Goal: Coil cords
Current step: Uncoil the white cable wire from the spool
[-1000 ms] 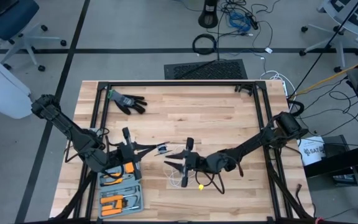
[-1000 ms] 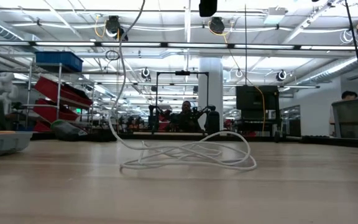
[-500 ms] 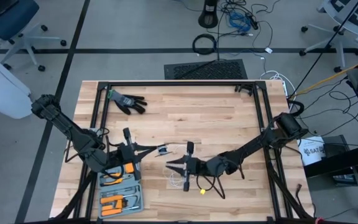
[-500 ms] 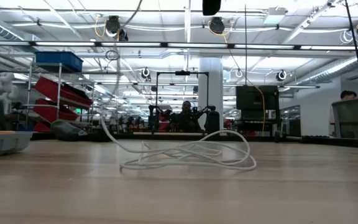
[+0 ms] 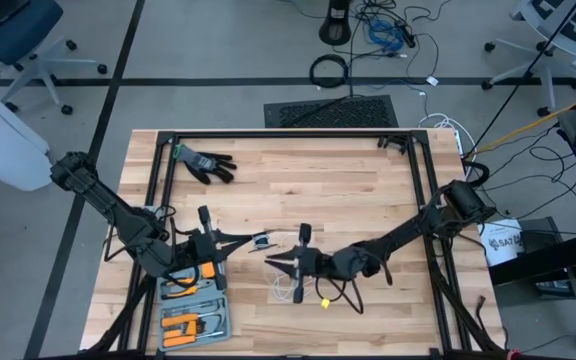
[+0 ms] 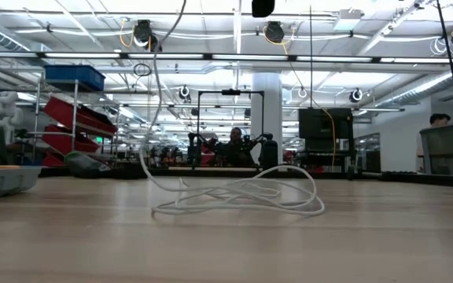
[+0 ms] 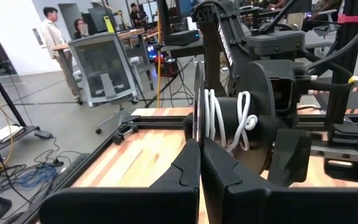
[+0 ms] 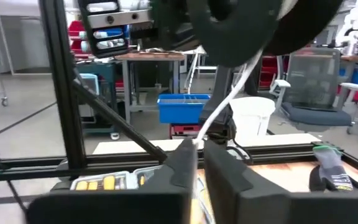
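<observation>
A thin white cord (image 6: 238,196) lies in loose loops on the wooden table, near the middle of its near side (image 5: 286,290). One strand (image 6: 152,118) rises from the loops. Part of the cord (image 7: 219,118) is wound on a round black spool (image 7: 247,106), which is lifted above the table (image 5: 261,240). My left gripper (image 5: 251,240) is shut on the spool. My right gripper (image 5: 280,262), just to the spool's near right, is shut on the cord strand (image 8: 225,99) that runs to the spool (image 8: 253,31). My left gripper pinches the edge of the spool's thin outer disc (image 7: 198,124) between its two fingers, coming level from the table's left. The spool stands on edge, clear of the table. My right gripper has the white strand (image 8: 196,142) between its two fingers. From there the strand runs to the spool.
A black glove (image 5: 203,162) lies at the table's far left. A tray of orange tools (image 5: 193,310) sits at the near left, under my left arm. The black frame rails (image 5: 288,133) run round the table. The middle and far right of the table are bare wood.
My right gripper has dipped a little toward the table's near edge and come part of the way back, staying shut on the strand. The rising strand sagged toward the low view's left and has straightened again. The loops on the table have kept still.
</observation>
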